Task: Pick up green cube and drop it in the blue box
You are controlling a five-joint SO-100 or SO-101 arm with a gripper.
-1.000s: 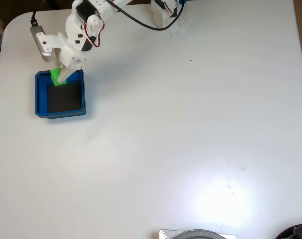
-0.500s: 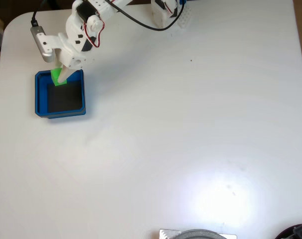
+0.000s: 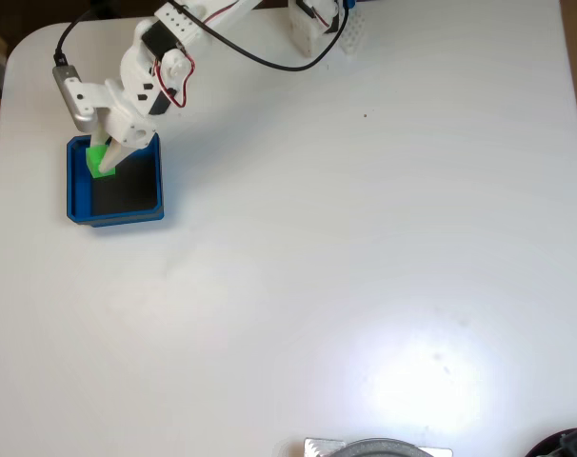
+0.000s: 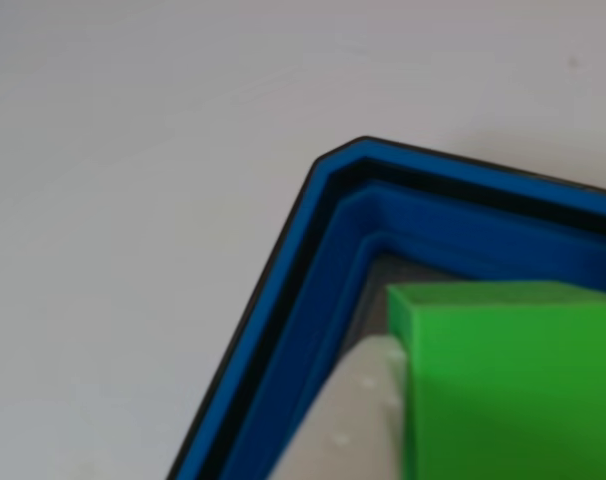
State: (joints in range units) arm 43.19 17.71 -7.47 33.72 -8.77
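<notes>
In the fixed view the blue box sits near the table's left edge, its black floor showing. My gripper reaches down over the box's upper-left corner, shut on the green cube. The cube hangs just inside the box's top-left walls. In the other view the green cube is large at the lower right, pressed against a white finger. Behind it runs the blue box's corner wall.
The white arm's base stands at the table's top edge, with a black cable looping to the wrist. A grey round object and a dark object sit at the bottom edge. White tabletop stretches to the right of the box.
The gripper has moved down and left with the green cube, from the box's top wall to inside its upper-left corner.
</notes>
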